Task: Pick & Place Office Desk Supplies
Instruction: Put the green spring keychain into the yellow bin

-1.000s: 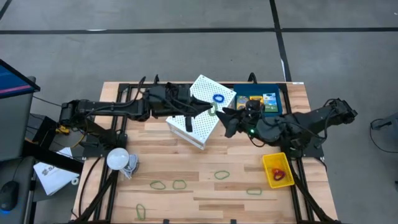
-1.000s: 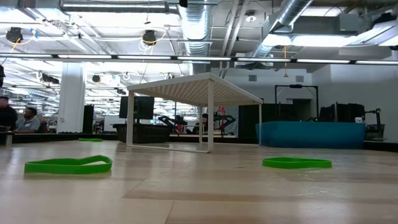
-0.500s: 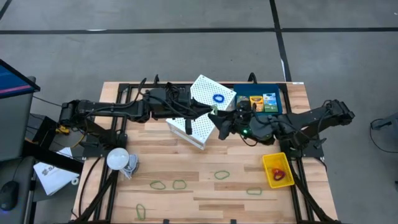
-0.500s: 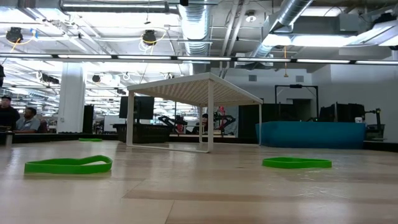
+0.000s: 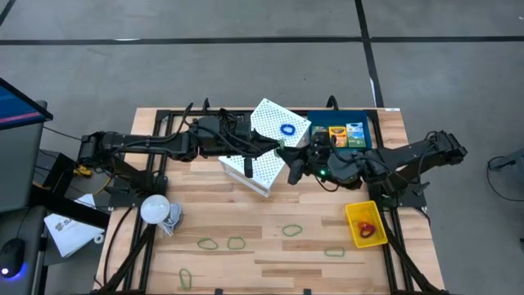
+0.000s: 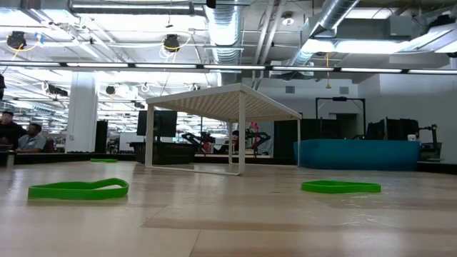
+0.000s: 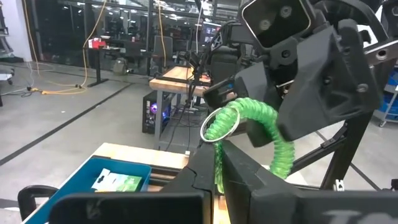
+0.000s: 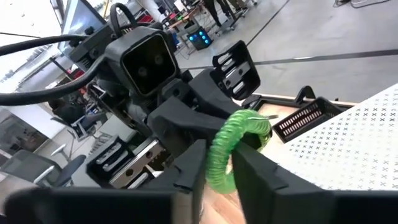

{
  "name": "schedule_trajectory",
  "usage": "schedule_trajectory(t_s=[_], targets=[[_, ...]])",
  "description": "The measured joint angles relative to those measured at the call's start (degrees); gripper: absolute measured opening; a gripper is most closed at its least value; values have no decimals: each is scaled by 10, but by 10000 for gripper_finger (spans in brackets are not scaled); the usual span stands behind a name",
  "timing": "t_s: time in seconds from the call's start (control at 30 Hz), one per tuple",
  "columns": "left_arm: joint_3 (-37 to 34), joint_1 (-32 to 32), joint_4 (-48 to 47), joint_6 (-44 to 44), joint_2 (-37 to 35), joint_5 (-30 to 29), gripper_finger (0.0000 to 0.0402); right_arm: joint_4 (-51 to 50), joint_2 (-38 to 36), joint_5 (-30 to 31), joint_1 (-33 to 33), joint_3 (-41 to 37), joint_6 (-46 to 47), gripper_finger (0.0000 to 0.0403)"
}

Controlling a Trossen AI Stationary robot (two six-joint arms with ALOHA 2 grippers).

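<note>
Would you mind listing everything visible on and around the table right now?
table: one, wooden
perforated stand: one, white, centre back
blue loop: one, on the stand
blue tray: one, back right
crayon packs: two showing, yellow-green, in the blue tray
yellow tray: one, front right
flat loops: five, green, table front
bulb: one, white, left
coiled loop: one, green, midair
left gripper: shut on the coiled loop
right gripper: closing on its other end

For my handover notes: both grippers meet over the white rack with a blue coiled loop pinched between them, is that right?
Not quite: the loop is green, not blue, as both wrist views show. The left gripper and the right gripper do meet over the white rack, the left closed on that coil, the right still closing on it.
</note>
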Motion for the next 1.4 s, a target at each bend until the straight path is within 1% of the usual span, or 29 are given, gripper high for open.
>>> schedule_trajectory(t_s=[0.07,0.13,0.27,0.4,0.5,0.6,0.67,0.77,0.83,0.9,1.03,1.13,1.23,1.33,1.4], targets=[[0,0,0,0,0,0,5,0,0,-4,0,0,-9,30],[0,0,0,0,0,0,6,1,0,-12,0,0,-19,13],[0,0,0,0,0,0,12,1,0,-12,0,0,-20,14],[0,0,0,0,0,0,35,0,0,-12,0,0,-24,6],[0,2,-4,0,-1,11,66,-2,-2,-12,1,0,-26,5],[0,15,-37,0,-13,51,106,-4,-7,-12,1,0,-26,4],[0,26,-71,0,-29,67,136,-12,-11,-12,2,0,-26,4],[0,41,-97,14,-60,67,179,-18,-13,-8,3,0,-26,4],[0,51,-108,28,-87,66,204,-42,-12,-8,3,0,-13,4],[0,65,-117,34,-114,61,223,-96,-12,-8,3,0,27,4],[1,94,-145,45,-162,56,246,-279,-12,-20,8,0,161,3],[1,115,-176,45,-190,47,250,-446,-12,-78,18,0,279,3],[1,133,-199,45,-205,47,248,-586,-6,-129,52,0,366,3],[1,143,-215,45,-209,47,242,-684,-7,-176,99,-1,442,3],[1,144,-226,45,-209,47,239,-716,-7,-208,131,-7,485,3]])
